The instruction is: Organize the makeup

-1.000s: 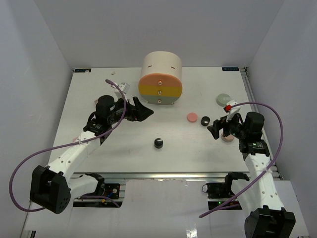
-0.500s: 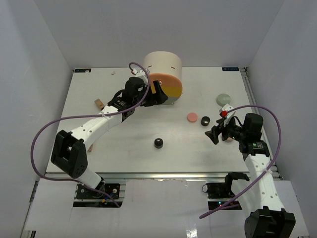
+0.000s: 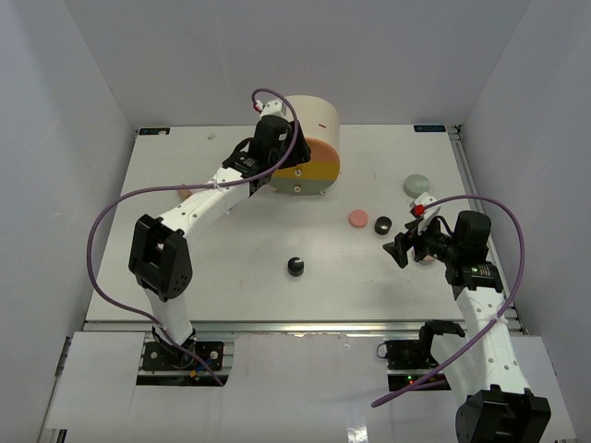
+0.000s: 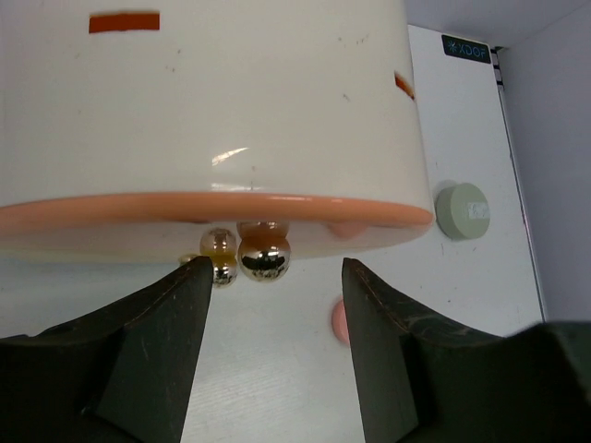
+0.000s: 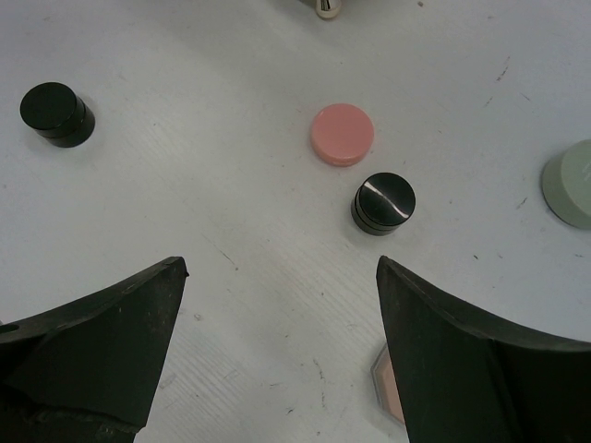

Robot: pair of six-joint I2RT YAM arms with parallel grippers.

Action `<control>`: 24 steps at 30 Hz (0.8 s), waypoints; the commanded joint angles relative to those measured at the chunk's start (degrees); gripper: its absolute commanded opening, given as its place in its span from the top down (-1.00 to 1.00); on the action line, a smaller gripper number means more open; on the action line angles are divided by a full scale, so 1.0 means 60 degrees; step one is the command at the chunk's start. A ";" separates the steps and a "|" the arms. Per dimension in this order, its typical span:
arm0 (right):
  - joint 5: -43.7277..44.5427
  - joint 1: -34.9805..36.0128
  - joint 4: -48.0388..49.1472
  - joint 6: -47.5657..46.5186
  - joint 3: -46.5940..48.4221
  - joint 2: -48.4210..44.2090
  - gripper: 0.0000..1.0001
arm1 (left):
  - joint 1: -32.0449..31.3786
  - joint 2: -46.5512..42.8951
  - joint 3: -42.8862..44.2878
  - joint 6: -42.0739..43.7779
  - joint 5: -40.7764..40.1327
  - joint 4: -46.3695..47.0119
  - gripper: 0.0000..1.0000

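The makeup lies scattered on the white table: a pink round compact (image 3: 357,219) (image 5: 342,134), a black pot (image 3: 383,224) (image 5: 383,203) beside it, another black pot (image 3: 295,267) (image 5: 57,114) mid-table, and a pale green compact (image 3: 416,185) (image 4: 462,210) at the right. A peach compact (image 5: 390,388) shows partly behind my right finger. My left gripper (image 3: 284,159) (image 4: 275,277) is at the top of the cream drawer unit's (image 3: 300,120) striped front, jaws apart, with a gold knob (image 4: 264,257) just ahead between the tips. My right gripper (image 3: 406,247) (image 5: 277,277) hovers open over bare table near the black pot.
The drawer unit stands at the back centre with orange, yellow and grey-green fronts, each with a gold knob. A small tan item (image 3: 186,194) lies by the left arm. The enclosure's walls close in both sides of the table (image 3: 231,249).
My left arm swung from the table's left side to the drawer unit's front, and its jaws narrowed. The right gripper shifted slightly and stays open.
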 commanded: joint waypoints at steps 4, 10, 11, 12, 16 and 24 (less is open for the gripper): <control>0.0140 0.0002 0.0311 0.0151 0.0228 -0.0086 -0.80 | -0.0050 0.0513 0.1012 0.0241 -0.0368 -0.0458 -0.30; 0.0186 0.0002 0.0316 0.0184 0.0232 -0.0091 -0.80 | -0.0050 0.0670 0.1241 0.0322 -0.0462 -0.0581 -0.06; 0.0186 0.0002 0.0315 0.0184 0.0232 -0.0100 -0.80 | -0.0050 0.0671 0.1250 0.0332 -0.0463 -0.0590 -0.02; 0.0186 0.0002 0.0315 0.0184 0.0232 -0.0090 -0.80 | -0.0050 0.0671 0.1251 0.0352 -0.0473 -0.0600 0.05; 0.0197 0.0002 0.0326 0.0188 0.0232 -0.0090 -0.80 | -0.0054 0.0550 0.1148 0.0419 -0.0408 -0.0634 0.39; 0.0186 0.0002 0.0330 0.0199 0.0218 -0.0089 -0.80 | -0.0260 -0.0425 0.0059 0.0518 0.0026 -0.0567 0.78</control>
